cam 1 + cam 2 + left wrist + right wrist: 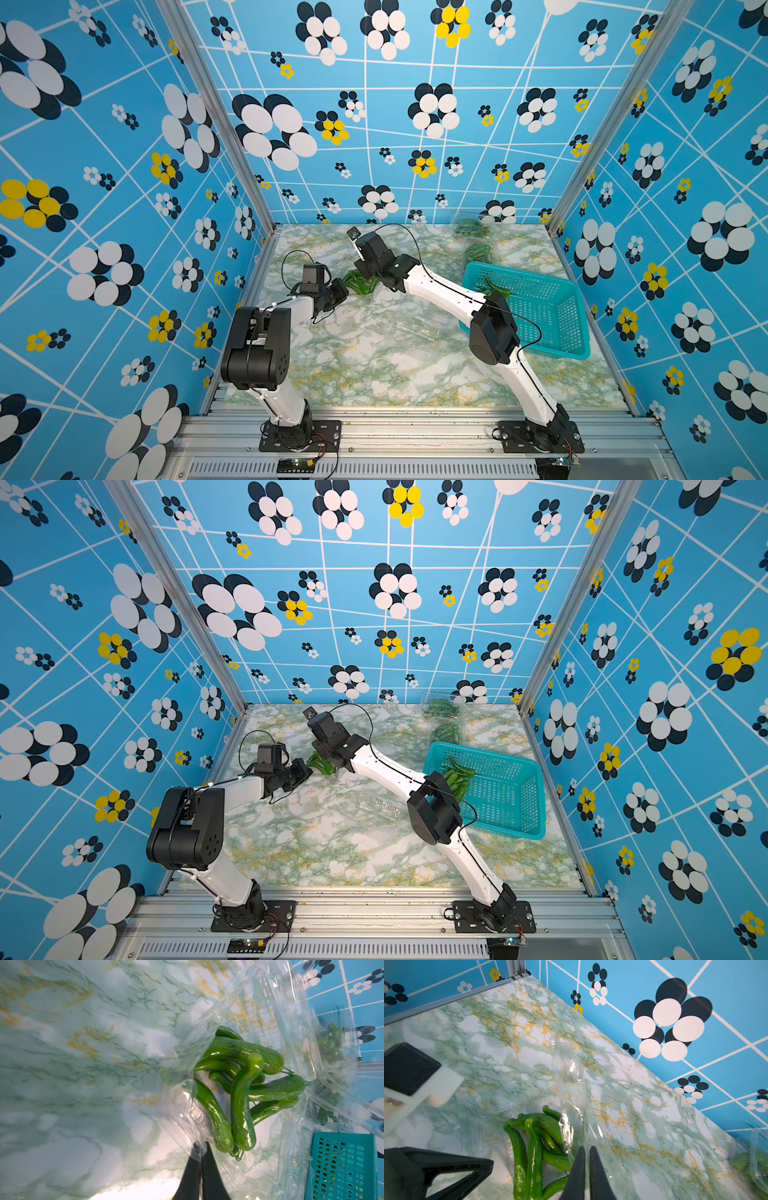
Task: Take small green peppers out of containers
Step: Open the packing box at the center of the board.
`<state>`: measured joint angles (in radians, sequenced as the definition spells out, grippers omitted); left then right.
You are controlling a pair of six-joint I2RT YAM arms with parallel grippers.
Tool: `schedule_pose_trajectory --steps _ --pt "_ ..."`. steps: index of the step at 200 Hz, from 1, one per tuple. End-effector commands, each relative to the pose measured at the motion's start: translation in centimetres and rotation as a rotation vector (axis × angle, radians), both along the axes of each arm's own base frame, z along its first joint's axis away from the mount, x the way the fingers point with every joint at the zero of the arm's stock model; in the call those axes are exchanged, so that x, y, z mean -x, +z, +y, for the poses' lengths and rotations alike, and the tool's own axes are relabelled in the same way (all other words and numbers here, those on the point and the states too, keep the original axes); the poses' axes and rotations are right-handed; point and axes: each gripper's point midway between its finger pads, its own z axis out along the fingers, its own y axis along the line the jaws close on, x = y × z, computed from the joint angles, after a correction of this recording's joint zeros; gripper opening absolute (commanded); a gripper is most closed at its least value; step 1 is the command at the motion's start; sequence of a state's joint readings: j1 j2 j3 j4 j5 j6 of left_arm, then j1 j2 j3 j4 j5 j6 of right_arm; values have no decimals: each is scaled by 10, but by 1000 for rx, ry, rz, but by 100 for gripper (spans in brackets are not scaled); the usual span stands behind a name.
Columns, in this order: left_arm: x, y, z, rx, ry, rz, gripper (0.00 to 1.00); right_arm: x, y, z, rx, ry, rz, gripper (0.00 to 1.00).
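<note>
A bunch of small green peppers [360, 283] [241, 1088] [533, 1142] lies in an open clear container [270, 1001] at the table's middle left. The left gripper [200, 1145] [343, 291] is shut on the thin rim of this container, beside the peppers. The right gripper [587, 1148] [366, 271] hangs over the far side. Its jaws stand a narrow slit apart, right by the upright clear lid [568, 1076]. Two more containers with peppers [473, 228] [480, 251] stand at the back right.
A teal basket [575, 332] at the right holds some peppers [496, 289]; the right arm reaches across its near corner. An empty clear container [415, 328] lies mid-table between the arms. Walls close in the table at the back and on both sides.
</note>
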<state>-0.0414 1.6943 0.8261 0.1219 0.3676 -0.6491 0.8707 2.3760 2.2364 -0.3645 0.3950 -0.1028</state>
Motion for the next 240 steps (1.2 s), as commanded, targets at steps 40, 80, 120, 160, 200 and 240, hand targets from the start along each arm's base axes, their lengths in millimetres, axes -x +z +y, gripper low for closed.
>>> schedule_pose_trajectory --steps 40,80,120,160,200,240 --pt "15 -13 -5 12 -43 88 8 -45 18 -65 -14 -160 45 29" --pt "14 -6 -11 34 -63 74 9 -44 8 -79 -13 -165 86 35" --pt "13 1 -22 52 -103 55 11 -44 -10 -94 12 -202 125 42" --pt "13 2 -29 50 -128 47 11 -33 -23 -121 25 -221 145 50" --pt "13 0 -35 44 -152 45 10 -24 -13 -160 -11 -266 144 56" --pt "13 5 -55 52 -224 25 11 -9 2 -185 -18 -282 137 62"
